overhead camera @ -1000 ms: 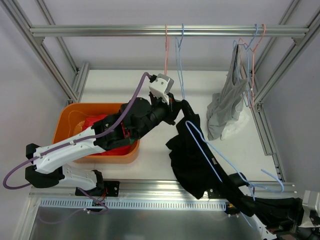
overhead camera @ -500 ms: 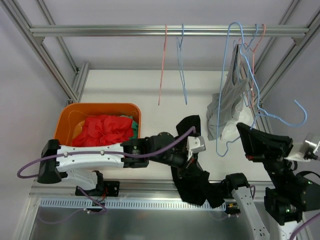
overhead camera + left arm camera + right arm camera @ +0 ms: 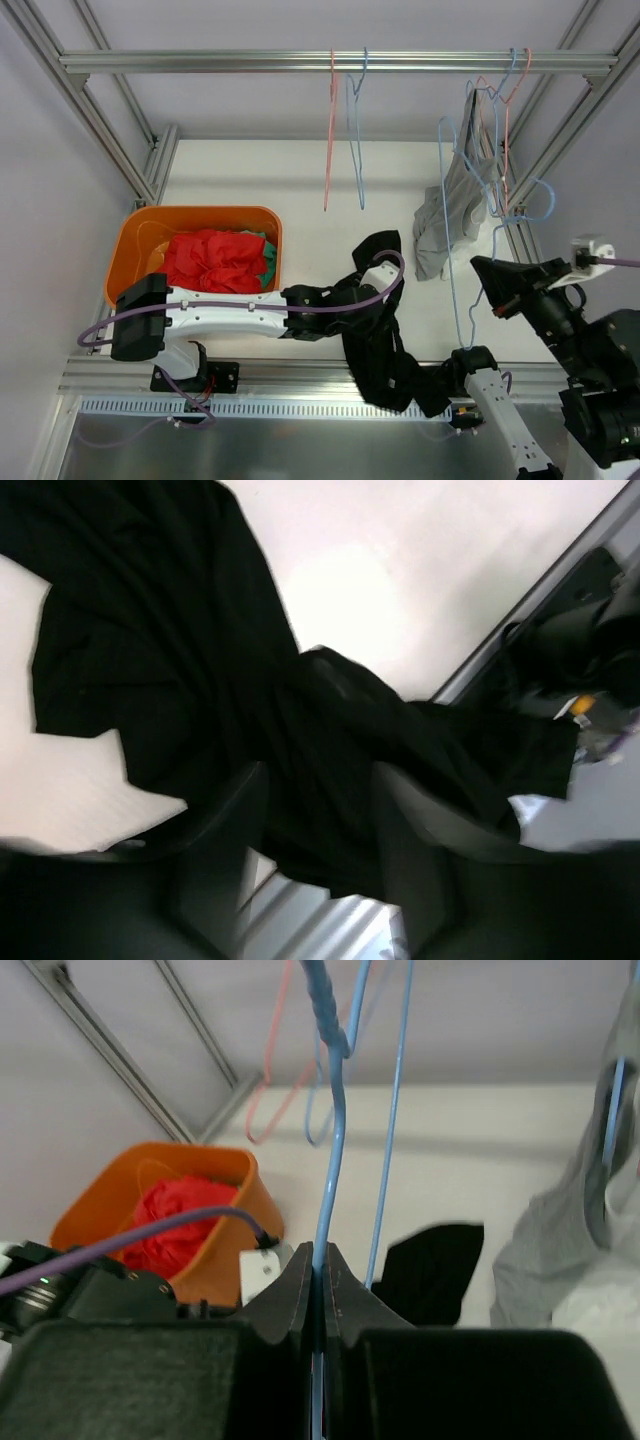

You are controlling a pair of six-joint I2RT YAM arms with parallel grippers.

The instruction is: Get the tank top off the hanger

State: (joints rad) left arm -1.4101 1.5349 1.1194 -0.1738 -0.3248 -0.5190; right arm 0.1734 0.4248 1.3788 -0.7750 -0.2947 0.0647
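Right gripper (image 3: 320, 1256) pinches blue hanger (image 3: 332, 1160); left gripper (image 3: 315, 860) gapes above black tank top (image 3: 200, 660).

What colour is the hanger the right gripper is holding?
Light blue; the hanger shows best in the right wrist view, pinched in the right gripper.

5 hangers (image 3: 329, 140), 1 bin (image 3: 200, 209)

Left arm (image 3: 220, 315) white-shelled with black joints and a purple cable (image 3: 403, 270); left gripper (image 3: 318, 775) black; right arm (image 3: 560, 325) white-shelled with black joints.
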